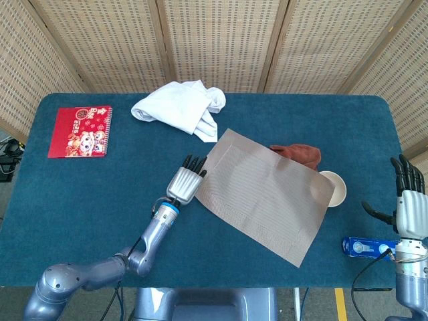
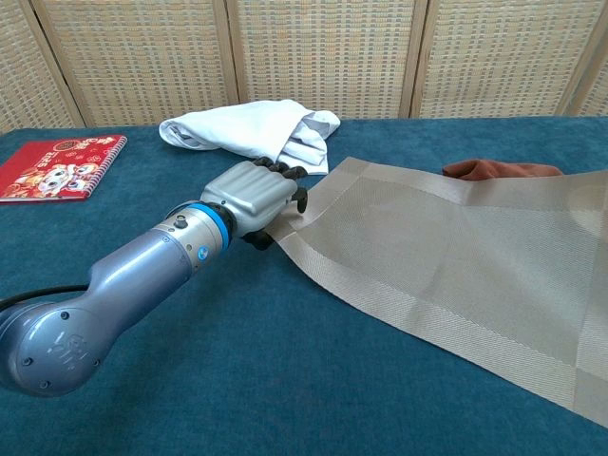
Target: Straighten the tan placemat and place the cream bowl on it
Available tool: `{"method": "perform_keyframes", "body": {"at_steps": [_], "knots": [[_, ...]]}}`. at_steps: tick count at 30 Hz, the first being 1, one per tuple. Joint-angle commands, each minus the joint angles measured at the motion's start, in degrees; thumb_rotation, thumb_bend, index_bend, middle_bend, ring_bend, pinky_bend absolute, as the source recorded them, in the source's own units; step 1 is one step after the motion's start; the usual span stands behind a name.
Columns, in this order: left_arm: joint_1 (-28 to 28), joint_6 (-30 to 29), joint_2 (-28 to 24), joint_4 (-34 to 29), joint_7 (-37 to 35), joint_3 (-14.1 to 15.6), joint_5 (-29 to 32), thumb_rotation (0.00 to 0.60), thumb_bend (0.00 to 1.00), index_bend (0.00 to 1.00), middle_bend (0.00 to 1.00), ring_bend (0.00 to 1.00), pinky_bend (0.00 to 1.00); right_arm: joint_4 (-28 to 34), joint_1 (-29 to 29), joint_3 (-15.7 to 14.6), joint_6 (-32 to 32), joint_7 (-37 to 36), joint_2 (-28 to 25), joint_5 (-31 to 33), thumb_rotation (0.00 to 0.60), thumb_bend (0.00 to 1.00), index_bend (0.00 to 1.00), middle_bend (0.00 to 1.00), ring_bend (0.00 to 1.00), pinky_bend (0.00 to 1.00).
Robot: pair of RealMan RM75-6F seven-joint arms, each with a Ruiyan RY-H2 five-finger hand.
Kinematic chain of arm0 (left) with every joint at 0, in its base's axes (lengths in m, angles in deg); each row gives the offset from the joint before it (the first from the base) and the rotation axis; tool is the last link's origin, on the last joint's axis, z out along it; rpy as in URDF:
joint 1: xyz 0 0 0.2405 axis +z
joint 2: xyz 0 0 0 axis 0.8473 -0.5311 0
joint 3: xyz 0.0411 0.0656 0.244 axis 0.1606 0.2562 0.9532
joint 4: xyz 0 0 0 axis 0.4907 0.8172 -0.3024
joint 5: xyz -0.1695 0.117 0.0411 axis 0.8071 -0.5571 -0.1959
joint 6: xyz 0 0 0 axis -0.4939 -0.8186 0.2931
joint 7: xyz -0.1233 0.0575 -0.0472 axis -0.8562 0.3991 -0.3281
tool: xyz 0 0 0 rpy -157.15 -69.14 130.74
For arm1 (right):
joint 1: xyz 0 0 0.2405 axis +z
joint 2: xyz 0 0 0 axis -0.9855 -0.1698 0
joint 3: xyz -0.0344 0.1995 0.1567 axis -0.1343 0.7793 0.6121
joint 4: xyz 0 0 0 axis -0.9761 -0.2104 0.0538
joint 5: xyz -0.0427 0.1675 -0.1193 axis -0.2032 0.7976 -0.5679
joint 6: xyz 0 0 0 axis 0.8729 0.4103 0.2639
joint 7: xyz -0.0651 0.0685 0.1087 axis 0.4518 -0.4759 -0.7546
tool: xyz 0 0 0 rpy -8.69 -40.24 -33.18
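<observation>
Tan placemat (image 1: 264,196) lies skewed mid-bench, its right corner overlapping the cream bowl (image 1: 334,188). Left hand (image 2: 252,197) is at the mat's left corner, fingers curled over the edge; looks like it grips the corner, but the contact is partly hidden. Right hand (image 1: 406,204) idles off the right bench edge, fingers spread, holding nothing. Mat reads thin, light and flexible: it will buckle if pushed, so drag by the corner. Bowl is likely rigid and breakable; take it by the rim.
</observation>
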Motion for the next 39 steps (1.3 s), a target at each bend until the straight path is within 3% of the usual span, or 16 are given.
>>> {"method": "perform_keyframes", "body": {"at_steps": [1,3,8,19,21,24,28,39], "knots": [[0.09,-0.22,0.29,0.33,-0.03,-0.04,-0.29,0.600,0.58,0.43,0.00,0.00,0.00,-0.07,-0.04,0.05,-0.02,-0.14,-0.08,0.08,0.600,0.29,0.00,0.00,0.00,0.00],[0.18,-0.53,0.46,0.54,-0.07,-0.06,-0.56,0.600,0.55,0.53,0.00,0.00,0.00,-0.06,-0.03,0.05,-0.01,-0.21,-0.08,0.04,0.600,0.29,0.00,0.00,0.00,0.00],[0.49,-1.47,0.65,0.88,-0.41,-0.22,-1.28,0.600,0.49,0.66,0.00,0.00,0.00,0.02,-0.09,0.06,0.05,-0.44,-0.16,-0.01,0.600,0.29,0.00,0.00,0.00,0.00],[3.24,-5.34,-2.33,-2.83,0.17,0.58,-3.18,0.600,0.49,0.72,0.00,0.00,0.00,0.69,-0.17,-0.37,0.36,-0.22,-0.36,-0.82,0.600,0.29,0.01,0.00,0.00,0.00],[5.62,-6.63,-4.36,-6.15,1.23,1.37,-2.44,0.600,0.49,0.72,0.00,0.00,0.00,0.99,-0.18,-0.54,0.57,-0.07,-0.41,-1.25,0.600,0.29,0.01,0.00,0.00,0.00],[9.98,-9.12,-9.60,-16.98,5.86,3.20,-0.25,0.600,0.50,0.72,0.00,0.00,0.00,1.78,-0.25,-1.05,1.14,0.64,-0.39,-2.27,0.600,0.29,0.01,0.00,0.00,0.00],[13.51,-12.83,-13.83,-26.66,9.23,5.64,-0.06,0.600,0.50,0.73,0.00,0.00,0.00,2.69,-0.50,-1.63,2.32,1.36,-0.43,-3.74,0.600,0.29,0.01,0.00,0.00,0.00],[20.18,-19.80,-19.39,-39.09,11.23,12.61,-3.90,0.600,0.50,0.73,0.00,0.00,0.00,4.35,-0.89,-2.98,3.60,2.85,-0.44,-6.03,0.600,0.29,0.01,0.00,0.00,0.00]]}}
